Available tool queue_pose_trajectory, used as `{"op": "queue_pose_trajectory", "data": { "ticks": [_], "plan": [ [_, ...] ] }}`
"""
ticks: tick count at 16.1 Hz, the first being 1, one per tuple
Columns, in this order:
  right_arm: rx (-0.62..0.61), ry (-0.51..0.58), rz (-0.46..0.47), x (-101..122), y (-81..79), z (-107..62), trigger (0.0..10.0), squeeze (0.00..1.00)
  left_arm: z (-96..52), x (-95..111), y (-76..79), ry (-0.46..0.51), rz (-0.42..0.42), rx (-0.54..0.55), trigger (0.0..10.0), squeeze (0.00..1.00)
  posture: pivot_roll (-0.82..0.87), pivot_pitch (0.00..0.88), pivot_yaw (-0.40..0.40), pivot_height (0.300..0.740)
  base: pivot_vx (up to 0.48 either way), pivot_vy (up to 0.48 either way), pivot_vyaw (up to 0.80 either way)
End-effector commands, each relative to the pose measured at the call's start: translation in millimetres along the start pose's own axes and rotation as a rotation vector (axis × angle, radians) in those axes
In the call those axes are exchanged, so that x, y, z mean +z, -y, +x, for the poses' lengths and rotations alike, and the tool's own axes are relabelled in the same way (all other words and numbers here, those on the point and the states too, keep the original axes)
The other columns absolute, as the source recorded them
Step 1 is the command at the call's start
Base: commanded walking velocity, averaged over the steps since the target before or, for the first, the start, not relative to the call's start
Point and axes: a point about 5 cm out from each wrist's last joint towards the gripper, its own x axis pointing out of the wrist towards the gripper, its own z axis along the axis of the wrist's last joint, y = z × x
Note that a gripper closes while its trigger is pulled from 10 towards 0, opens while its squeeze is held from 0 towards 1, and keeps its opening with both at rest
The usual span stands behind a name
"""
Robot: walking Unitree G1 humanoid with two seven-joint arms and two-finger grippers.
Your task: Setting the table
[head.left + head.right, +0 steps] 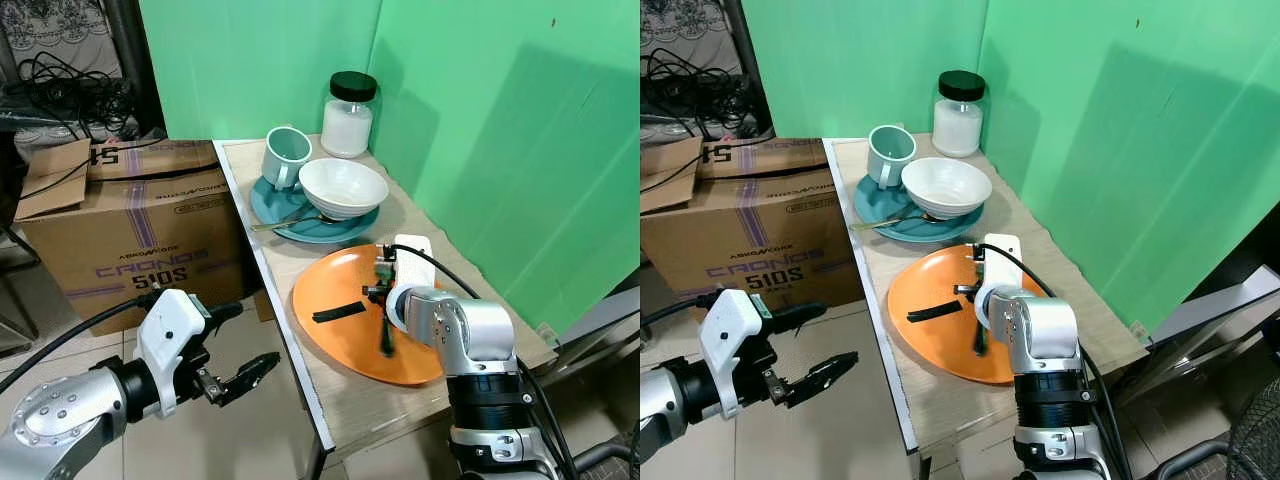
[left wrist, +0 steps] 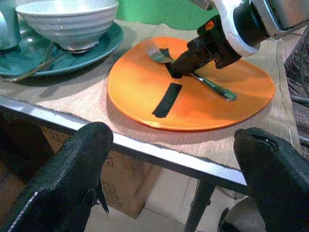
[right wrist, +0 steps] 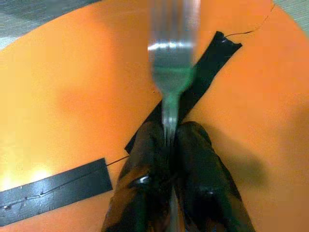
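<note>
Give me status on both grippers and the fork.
Right gripper shut on fork, over orange plate. Left gripper open, off the table edge, holding nothing. Black tape strips lie on the plate under the fork.

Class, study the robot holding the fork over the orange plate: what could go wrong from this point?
1. The right gripper pinches the fork by its thin handle alone, so it may twist or slip out.
2. The orange plate lies near the table edge; a push could slide it off.
3. The right arm's cable runs close to the plate and might snag.
</note>
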Motion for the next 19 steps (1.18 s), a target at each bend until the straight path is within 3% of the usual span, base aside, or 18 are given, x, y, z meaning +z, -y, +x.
{"op": "queue_pose_trajectory", "data": {
  "ticks": [1, 7, 10, 13, 14, 15, 19],
  "plan": [
    [0.009, 0.003, -0.001, 2.8, -0.4, 1.5, 0.0, 0.0, 2.8, 1.4, -0.9, 0.004, 0.011, -0.001, 10.0, 0.0, 0.14, 0.0, -0.063, 0.74, 0.0, 0.0, 0.0],
    [0.053, 0.154, 0.05, 33.5, 4.4, -20.7, 0.0, 0.0, 6.3, 4.6, -4.0, 0.022, 0.029, 0.005, 10.0, 0.0, 0.14, 0.0, -0.059, 0.74, 0.0, 0.0, 0.0],
    [0.081, 0.378, 0.076, 63.1, 29.8, -59.8, 0.0, 0.0, 14.7, 15.7, -9.1, 0.085, 0.056, 0.04, 10.0, 0.0, 0.14, 0.0, -0.06, 0.74, 0.0, 0.0, 0.0],
    [0.091, 0.616, -0.033, 70.0, 47.5, -99.2, 0.0, 0.0, 28.4, 30.1, -17.1, 0.156, 0.087, 0.163, 10.0, 0.0, 0.13, 0.0, -0.058, 0.74, 0.0, 0.0, 0.0],
    [0.098, 0.692, -0.081, 60.4, 52.8, -114.7, 4.9, 0.0, 36.3, 38.1, -23.1, 0.206, 0.103, 0.272, 10.0, 0.0, 0.12, 0.0, -0.056, 0.74, 0.0, 0.0, 0.0],
    [0.085, 0.727, -0.118, 50.2, 55.0, -119.2, 10.0, 0.0, 40.4, 41.6, -26.2, 0.231, 0.107, 0.344, 10.0, 0.0, 0.12, 0.0, -0.056, 0.74, 0.0, 0.0, 0.0],
    [0.041, 0.801, -0.119, 22.9, 57.1, -121.7, 10.0, 0.0, 49.0, 40.3, -22.4, 0.254, 0.11, 0.451, 10.0, 0.0, 0.11, 0.0, -0.055, 0.74, 0.0, 0.0, 0.0]
  ]
}}
